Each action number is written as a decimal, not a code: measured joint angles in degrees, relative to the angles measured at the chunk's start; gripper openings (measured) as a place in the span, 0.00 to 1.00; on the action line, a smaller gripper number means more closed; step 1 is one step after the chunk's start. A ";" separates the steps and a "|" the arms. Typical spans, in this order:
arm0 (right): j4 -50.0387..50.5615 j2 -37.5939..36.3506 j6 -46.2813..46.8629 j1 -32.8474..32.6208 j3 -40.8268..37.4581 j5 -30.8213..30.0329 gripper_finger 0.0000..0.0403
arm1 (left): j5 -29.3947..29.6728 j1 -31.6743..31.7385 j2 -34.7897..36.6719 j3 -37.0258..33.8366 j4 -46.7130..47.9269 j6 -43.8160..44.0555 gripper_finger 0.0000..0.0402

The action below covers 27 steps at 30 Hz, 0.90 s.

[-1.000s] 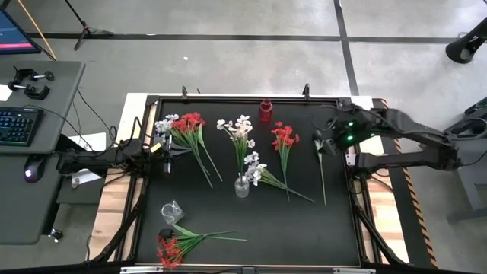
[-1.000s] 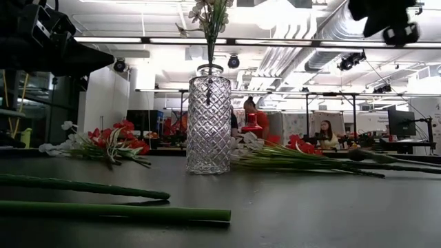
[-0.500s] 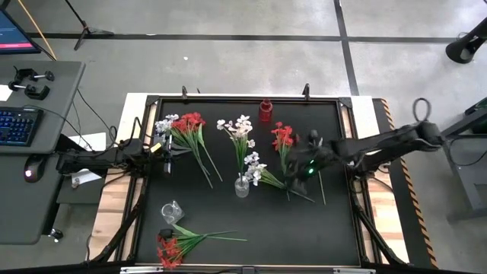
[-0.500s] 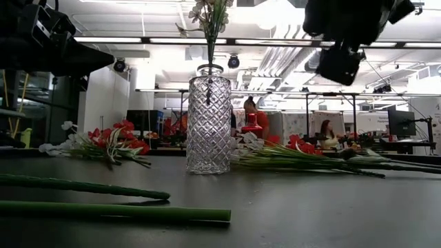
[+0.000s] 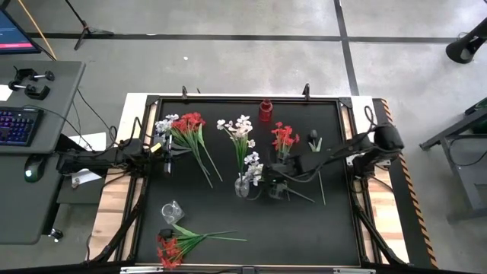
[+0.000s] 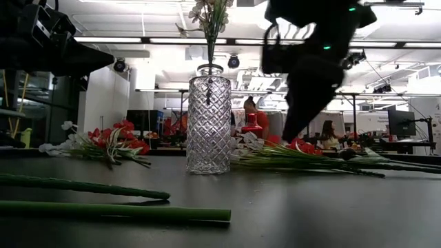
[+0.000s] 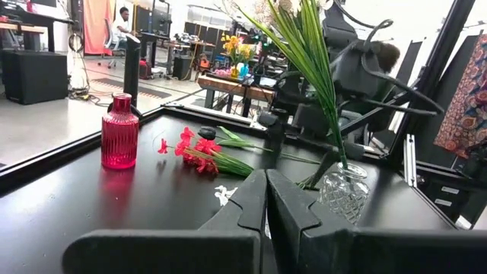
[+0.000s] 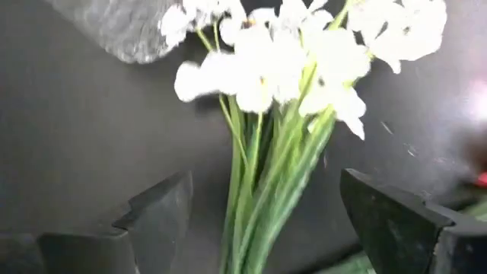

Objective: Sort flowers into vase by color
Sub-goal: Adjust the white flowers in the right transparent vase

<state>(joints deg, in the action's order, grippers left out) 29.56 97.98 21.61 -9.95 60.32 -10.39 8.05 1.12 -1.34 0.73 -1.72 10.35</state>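
While the white flowers (image 8: 281, 68) fill my right wrist view, their green stems run down between my two dark fingers (image 8: 156, 217), which stand wide apart with nothing held. From above, this white bunch (image 5: 254, 169) lies on the black table (image 5: 335, 228) just beside the clear vase (image 5: 242, 186), and my right gripper (image 5: 275, 190) hangs over its stems; I cannot tell whether I touch them. That vase (image 6: 209, 124) already holds another white bunch, whose top is cut off by the low view's upper edge.

Farther out, a red bunch (image 5: 284, 137) lies near the red bottle vase (image 5: 265, 110), and a dark bloom on a thin stem (image 5: 313, 135) lies beside my arm, partly covered by it. A mixed red and white bunch (image 5: 183, 125) lies by my left gripper (image 5: 169, 152), and more red flowers (image 5: 169, 250) lie at the near edge next to a small clear glass (image 5: 171, 211).

My left gripper (image 7: 265, 199) waits at the table's left side with its fingers pressed together, empty. In the low view my right arm shows only as a dark shape, its gripper hard to make out.
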 joint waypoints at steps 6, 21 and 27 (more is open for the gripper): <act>7.90 -1.66 -4.04 2.76 6.71 -1.16 0.70 | 0.01 -0.01 0.02 0.00 0.00 0.00 0.00; -29.36 -16.05 0.47 28.14 -5.26 25.82 0.01 | 0.02 -0.01 0.02 0.00 0.00 0.00 0.00; -40.12 -5.61 2.81 28.65 -2.90 30.41 0.00 | 0.02 -0.01 0.02 0.00 0.00 0.00 0.00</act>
<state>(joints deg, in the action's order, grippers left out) -10.56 92.37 24.43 18.70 57.42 20.02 8.08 1.11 -1.32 0.73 -1.72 10.35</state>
